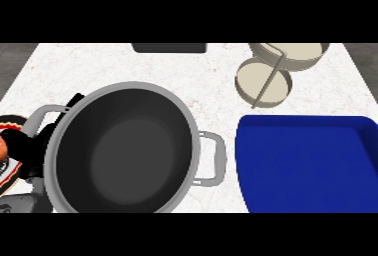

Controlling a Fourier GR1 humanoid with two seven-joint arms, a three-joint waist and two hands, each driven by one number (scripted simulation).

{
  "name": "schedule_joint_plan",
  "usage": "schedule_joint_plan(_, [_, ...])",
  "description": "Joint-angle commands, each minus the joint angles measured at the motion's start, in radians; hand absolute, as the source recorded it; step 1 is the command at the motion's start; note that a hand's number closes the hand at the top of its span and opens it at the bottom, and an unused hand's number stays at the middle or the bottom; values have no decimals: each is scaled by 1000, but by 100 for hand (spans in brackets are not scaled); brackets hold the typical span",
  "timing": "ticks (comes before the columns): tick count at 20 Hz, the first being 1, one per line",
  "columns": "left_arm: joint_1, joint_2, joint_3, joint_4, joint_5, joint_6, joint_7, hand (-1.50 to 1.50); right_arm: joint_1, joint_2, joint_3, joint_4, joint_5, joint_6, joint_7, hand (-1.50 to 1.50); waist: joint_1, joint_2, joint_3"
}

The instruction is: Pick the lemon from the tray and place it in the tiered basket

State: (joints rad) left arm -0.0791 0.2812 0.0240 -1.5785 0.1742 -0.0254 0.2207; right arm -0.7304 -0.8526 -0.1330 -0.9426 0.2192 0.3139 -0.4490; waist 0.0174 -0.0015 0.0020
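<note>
Closest, a broad grey metal pot (122, 150) with a dark matte inside and loop handles hides most of the black left hand (31, 149); its grasp cannot be told. Rightward lies a smooth blue tray (310, 165), with a cream round tiered basket (275, 75) beyond. Where the lemon is cannot be told.

— What colour is the counter (111, 65)?
— White, with faint grey marbling. The floor (15, 55) past its corners is plain dark grey.
— And the pot (122, 150)?
— Charcoal inside, paler toward the middle, with a light grey metal rim. Its handle (212, 159) is the same light grey.
— The tray (310, 165)?
— Deep, solid blue, no pattern.
— The tiered basket (264, 85)?
— Cream-beige bowls, grey-beige rod.
— Anything else?
— A black slab (170, 47) at the far edge, and an object (6, 150) at the left edge banded black, white and orange-red. I can't tell what it is.
</note>
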Motion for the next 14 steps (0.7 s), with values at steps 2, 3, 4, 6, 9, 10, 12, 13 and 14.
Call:
schedule_joint_plan(2, [50, -40, -30, -41, -37, 26, 5, 0, -47, 134, 59, -112, 29, -43, 192, 150, -8, -1, -3])
schedule_joint_plan(3, [30, 3, 31, 33, 16, -47, -45, 0, -81, 137, 56, -115, 23, -22, 229, 150, -10, 1, -3])
schedule_joint_plan(4, [4, -25, -6, 11, -15, -8, -2, 0, -180, 128, 59, -41, 38, -2, 233, 150, -1, 3, -3])
schedule_joint_plan(6, [9, -20, 10, 12, -21, -5, 1, 0, -104, 203, 87, -157, 49, -46, 309, 150, -13, 0, -3])
schedule_joint_plan(9, [-18, -30, 0, 50, -44, -7, -9, 0, -151, 247, 113, -147, 81, -48, 380, 150, -13, 1, -3])
schedule_joint_plan(10, [44, -13, 17, -44, -13, -23, 14, 0, -109, 279, 139, -182, 111, -88, 392, 150, -9, -1, -2])
schedule_joint_plan(12, [11, -36, 15, 31, -34, -21, -19, 0, -162, 274, 121, -120, 122, -61, 394, 150, -9, 2, -2])
schedule_joint_plan(13, [47, -24, 10, -52, -31, -24, 24, 0, -154, 273, 118, -114, 123, -46, 396, 150, -7, 1, -2])
schedule_joint_plan(14, [-17, -76, -22, 28, -75, 24, -12, 0, -217, 289, 133, -60, 142, -44, 419, 150, -7, 4, -2])
